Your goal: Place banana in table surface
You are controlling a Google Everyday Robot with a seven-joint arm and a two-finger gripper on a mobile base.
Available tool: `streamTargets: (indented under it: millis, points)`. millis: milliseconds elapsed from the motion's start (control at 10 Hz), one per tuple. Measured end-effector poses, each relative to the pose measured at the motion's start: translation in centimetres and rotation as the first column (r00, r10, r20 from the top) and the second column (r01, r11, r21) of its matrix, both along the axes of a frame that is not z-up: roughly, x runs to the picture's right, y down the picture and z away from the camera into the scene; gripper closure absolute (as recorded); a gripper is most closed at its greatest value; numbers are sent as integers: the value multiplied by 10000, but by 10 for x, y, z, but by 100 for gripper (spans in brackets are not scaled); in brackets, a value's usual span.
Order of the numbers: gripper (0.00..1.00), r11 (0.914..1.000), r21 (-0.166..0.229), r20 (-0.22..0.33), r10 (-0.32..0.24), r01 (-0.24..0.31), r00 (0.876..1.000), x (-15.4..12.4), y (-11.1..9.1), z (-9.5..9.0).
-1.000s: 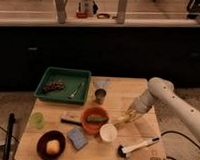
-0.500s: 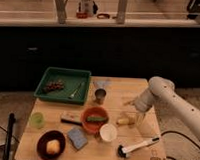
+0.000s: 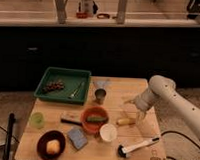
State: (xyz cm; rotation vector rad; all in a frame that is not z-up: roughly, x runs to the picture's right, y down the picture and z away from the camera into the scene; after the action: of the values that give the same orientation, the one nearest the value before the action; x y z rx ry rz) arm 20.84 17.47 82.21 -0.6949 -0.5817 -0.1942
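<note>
The yellow banana (image 3: 124,120) lies on the wooden table (image 3: 118,88), right of the orange bowl (image 3: 95,119) and apart from the gripper. My gripper (image 3: 134,109) hangs on the white arm (image 3: 165,95) that reaches in from the right. It is just above and to the right of the banana, open and empty.
A green tray (image 3: 45,89) with grapes (image 3: 54,85) stands at the back left. A metal cup (image 3: 100,96), white cup (image 3: 108,132), blue sponge (image 3: 77,137), dark bowl with an orange (image 3: 51,145), green cup (image 3: 37,120) and brush (image 3: 135,146) are on the table.
The gripper has let go of the banana and stayed close above it. The banana now rests on the table.
</note>
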Motion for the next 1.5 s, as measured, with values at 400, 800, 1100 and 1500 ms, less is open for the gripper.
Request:
streamTargets:
  millis: [400,800,1100,1500]
  points:
    - [20,10000,30,108,4,-4,9999,5,0,-1]
    - [20,10000,32,129,5,-5,9999,5,0,-1]
    - [20,10000,31,129,5,-6,9999,5,0,-1]
    - [20,10000,31,128,6,-6,9999,5,0,-1]
